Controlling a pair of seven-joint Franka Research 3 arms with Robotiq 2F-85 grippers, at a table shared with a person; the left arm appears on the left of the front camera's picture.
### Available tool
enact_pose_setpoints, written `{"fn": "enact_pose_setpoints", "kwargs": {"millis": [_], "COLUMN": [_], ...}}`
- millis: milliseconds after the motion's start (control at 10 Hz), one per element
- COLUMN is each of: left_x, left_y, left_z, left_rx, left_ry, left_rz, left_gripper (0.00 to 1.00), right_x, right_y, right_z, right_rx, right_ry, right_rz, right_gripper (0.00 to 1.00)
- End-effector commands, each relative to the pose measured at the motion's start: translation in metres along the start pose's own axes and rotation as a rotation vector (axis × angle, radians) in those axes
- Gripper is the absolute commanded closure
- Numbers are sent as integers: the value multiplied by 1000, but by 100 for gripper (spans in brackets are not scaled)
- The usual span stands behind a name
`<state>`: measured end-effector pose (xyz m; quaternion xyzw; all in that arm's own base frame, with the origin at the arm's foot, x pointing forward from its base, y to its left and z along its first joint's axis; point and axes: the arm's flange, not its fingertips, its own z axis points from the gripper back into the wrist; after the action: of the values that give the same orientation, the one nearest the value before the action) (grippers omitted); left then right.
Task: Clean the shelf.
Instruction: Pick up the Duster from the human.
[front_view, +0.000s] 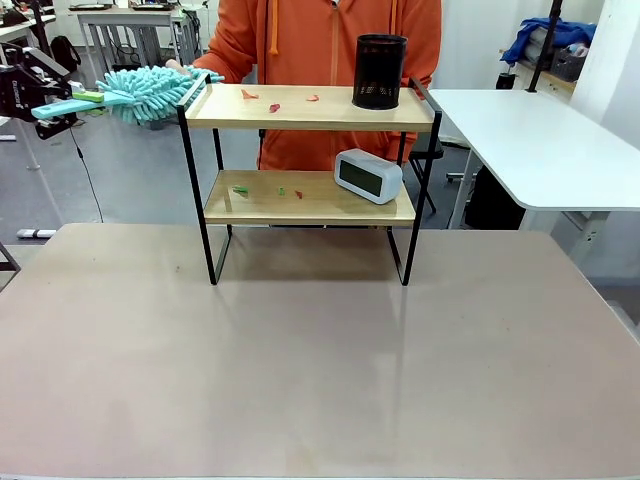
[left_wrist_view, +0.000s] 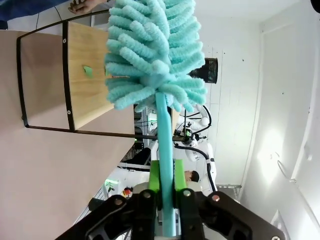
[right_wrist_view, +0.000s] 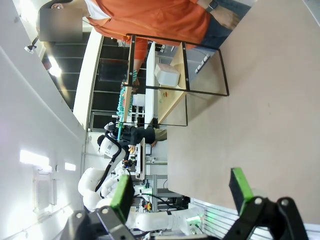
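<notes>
Evidently the sweep has not begun: in the front view the shelf (front_view: 300, 108) stands near the table's (front_view: 300, 380) far edge, about midway along it. Red scraps (front_view: 274, 106) lie on its top board and green scraps (front_view: 240, 189) on the lower one, while a black mesh pen cup (front_view: 380, 70) and a grey digital clock (front_view: 367, 175) occupy the right ends. The left gripper (front_view: 85, 98) holds a teal chenille duster (front_view: 150, 90) level with the top board, its head at the left end, probably so it can brush straight across. A person's hand (front_view: 180, 66) sits at that corner, likely handing over the duster. From the left wrist, the green pads (left_wrist_view: 154, 175) are clenched on the duster's handle, and the shelf lies just beyond the head, outside the jaws. From the right wrist, the right gripper (right_wrist_view: 180, 189) is spread wide with nothing in it, the shelf well apart across the table.
</notes>
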<state>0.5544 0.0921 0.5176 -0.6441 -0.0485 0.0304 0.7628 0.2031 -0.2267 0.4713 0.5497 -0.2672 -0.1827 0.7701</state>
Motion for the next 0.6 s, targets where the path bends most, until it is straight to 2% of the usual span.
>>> {"fn": "enact_pose_setpoints", "kwargs": {"millis": [0, 200, 400, 500], "left_x": [-3, -28, -85, -122], "left_y": [-4, -25, -45, -46], "left_z": [3, 24, 62, 85], "left_rx": [3, -27, 23, 21], "left_ry": [11, 10, -24, -15], "left_rz": [-39, -133, -284, -308], "left_gripper": [100, 100, 100, 100], "right_x": [3, 3, 3, 3], "right_y": [2, 2, 2, 2], "right_z": [0, 0, 0, 0], "right_rx": [15, 15, 15, 15], "right_ry": [-6, -6, -6, -6], "right_rz": [27, 27, 27, 27], "right_gripper": [0, 0, 0, 0]}}
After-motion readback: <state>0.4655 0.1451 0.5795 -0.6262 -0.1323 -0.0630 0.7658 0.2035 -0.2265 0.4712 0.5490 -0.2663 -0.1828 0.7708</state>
